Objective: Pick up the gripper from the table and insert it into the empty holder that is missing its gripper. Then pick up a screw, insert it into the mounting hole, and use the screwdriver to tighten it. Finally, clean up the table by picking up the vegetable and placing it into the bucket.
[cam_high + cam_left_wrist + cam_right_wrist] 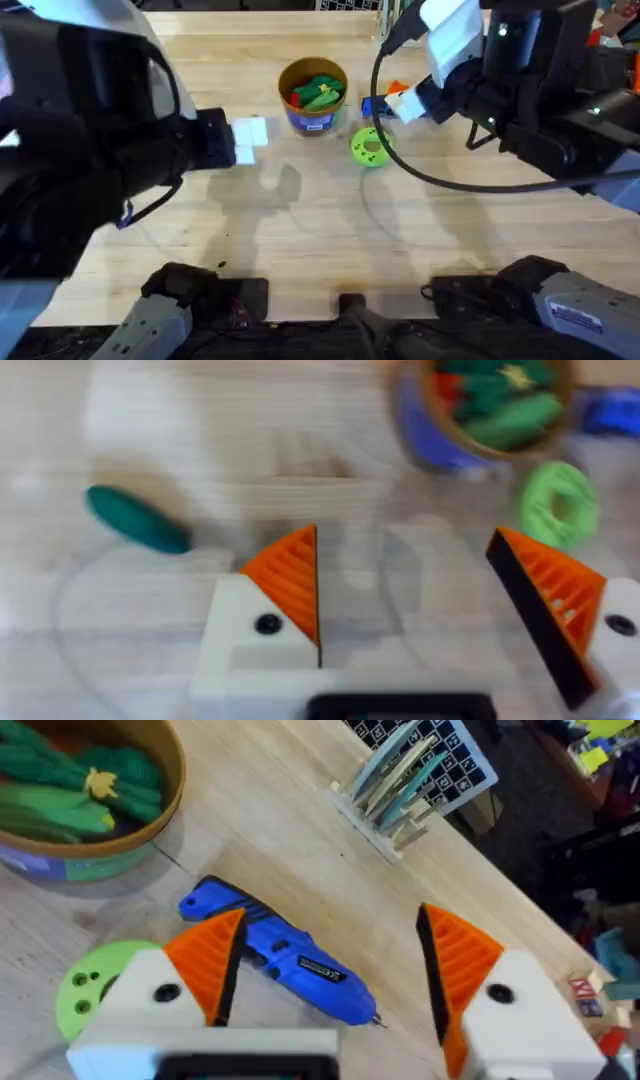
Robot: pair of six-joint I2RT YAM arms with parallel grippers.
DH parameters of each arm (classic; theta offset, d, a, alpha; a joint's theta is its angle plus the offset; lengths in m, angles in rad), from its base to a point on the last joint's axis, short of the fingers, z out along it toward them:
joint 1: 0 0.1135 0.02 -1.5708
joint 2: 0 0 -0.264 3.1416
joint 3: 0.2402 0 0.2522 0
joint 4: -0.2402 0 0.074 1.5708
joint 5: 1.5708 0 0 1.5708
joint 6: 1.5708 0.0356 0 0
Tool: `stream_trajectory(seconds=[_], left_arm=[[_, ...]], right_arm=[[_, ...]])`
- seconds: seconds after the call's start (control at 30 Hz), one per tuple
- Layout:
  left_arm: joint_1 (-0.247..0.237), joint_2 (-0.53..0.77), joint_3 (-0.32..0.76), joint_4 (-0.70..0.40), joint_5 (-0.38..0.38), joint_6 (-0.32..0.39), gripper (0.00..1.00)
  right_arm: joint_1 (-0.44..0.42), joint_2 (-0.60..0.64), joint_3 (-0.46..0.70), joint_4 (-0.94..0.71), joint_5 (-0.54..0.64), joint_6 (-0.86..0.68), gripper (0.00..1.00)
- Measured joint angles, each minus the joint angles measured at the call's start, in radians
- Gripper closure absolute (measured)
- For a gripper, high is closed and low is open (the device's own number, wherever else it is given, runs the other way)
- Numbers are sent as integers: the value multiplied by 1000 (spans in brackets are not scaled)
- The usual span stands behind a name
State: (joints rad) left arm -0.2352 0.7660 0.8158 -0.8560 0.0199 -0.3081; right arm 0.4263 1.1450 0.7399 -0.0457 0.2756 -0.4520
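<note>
The dark green vegetable (137, 520) lies on the wooden table, off to one side beyond my left gripper (410, 600), which is open with nothing between its orange pads. In the overhead view the left gripper (248, 140) hovers left of the bucket (313, 95). That bucket (470, 410) has a yellow rim and a blue wall and holds green toy vegetables. My right gripper (330, 915) is open just above the blue screwdriver (280, 952), which lies between its fingers (205, 955). The right gripper (400, 100) sits right of the bucket. The loose gripper, the holder and the screw are out of view.
A light green disc with holes (370, 147) lies just in front of the bucket and beside the screwdriver (372, 105). A small rack of thin tools (400, 780) stands at the table's far edge. Dark cables arc over the table's right half.
</note>
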Motion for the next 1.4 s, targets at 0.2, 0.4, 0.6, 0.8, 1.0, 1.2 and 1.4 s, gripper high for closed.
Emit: stream_trajectory(seconds=[0.2, 0.4, 0.6, 0.8, 1.0, 1.2, 1.4], left_arm=[[117, 189, 0, 42, -122, -87, 9], [286, 371, 0, 86, -151, -127, 9], [476, 549, 0, 177, -119, -263, 9], [558, 651, 0, 229, -106, -319, 9], [568, 750, 6, 283, -108, -335, 174], [575, 758, 17, 295, -80, -335, 975], [563, 739, 55, 202, 62, -336, 981]], right_arm=[[0, 0, 0, 0, 0, 87, 47], [0, 0, 0, -2, 0, 112, 47], [0, 0, 0, -3, 0, 116, 47], [0, 0, 0, -3, 0, 116, 47], [0, 0, 0, -3, 0, 116, 47], [0, 0, 0, -5, 0, 116, 47], [0, 0, 0, -39, 0, 116, 47]])
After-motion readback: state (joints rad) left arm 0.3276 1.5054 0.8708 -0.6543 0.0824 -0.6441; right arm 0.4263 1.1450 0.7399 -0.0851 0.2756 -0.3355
